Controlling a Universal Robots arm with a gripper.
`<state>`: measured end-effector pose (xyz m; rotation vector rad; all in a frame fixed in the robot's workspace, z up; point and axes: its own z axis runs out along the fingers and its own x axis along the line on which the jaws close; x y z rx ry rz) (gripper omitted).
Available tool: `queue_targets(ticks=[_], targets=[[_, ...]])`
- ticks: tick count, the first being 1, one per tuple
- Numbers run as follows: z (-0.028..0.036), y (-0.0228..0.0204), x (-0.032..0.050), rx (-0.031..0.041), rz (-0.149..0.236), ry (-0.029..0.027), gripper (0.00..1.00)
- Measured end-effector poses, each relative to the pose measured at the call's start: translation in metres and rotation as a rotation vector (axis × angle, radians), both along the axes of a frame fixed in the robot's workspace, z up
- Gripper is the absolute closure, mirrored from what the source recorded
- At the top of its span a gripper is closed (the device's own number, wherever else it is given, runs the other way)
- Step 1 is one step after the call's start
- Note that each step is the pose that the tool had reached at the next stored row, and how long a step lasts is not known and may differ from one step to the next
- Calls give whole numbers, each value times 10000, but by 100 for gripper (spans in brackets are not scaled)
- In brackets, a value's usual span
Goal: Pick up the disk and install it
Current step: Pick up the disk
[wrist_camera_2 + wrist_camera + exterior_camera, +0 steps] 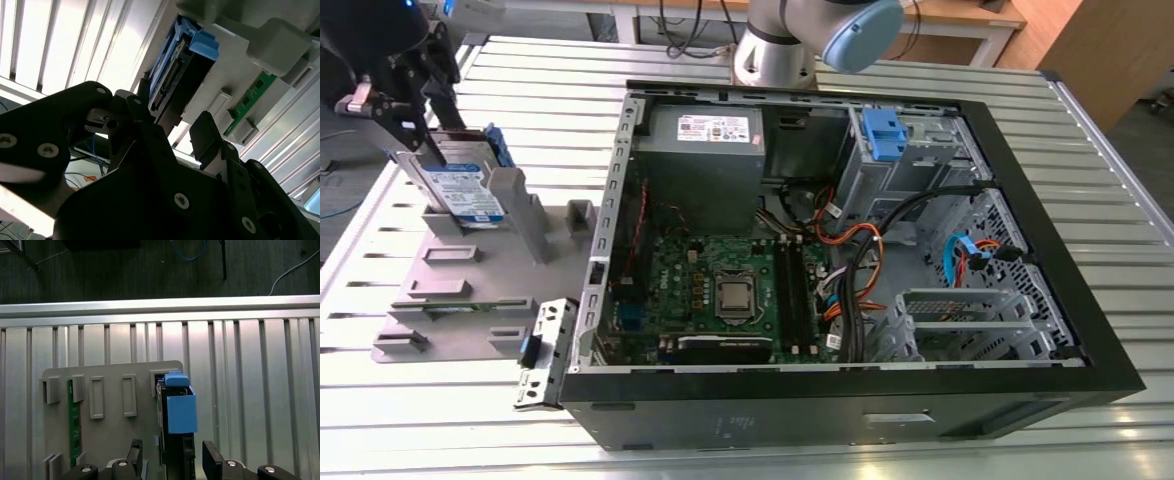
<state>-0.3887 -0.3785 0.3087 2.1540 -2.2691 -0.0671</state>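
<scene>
One end effector (173,445): was open, one finger (212,461) on each side of the disk, a narrow gap at both, nothing gripped.
Disk (180,415): stood on edge in a slot of the grey holder, its blue rail fitted, outside the case.
Holder (454,290): lay flat on the tabletop at the exterior view's left, just beside the case.
Memory stick (74,420): green, stood on edge in another holder slot, apart from the disk.
Case (1067,250): lay open, board and cables exposed.
Tabletop (720,445): was ribbed metal.
</scene>
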Motion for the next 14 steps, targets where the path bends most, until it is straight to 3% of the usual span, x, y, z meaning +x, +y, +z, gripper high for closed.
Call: queue_targets(ticks=[5, 14], targets=[[-68, 0, -1, 0, 0, 0, 41], [-90, 11, -1, 9, 0, -1, 41]])
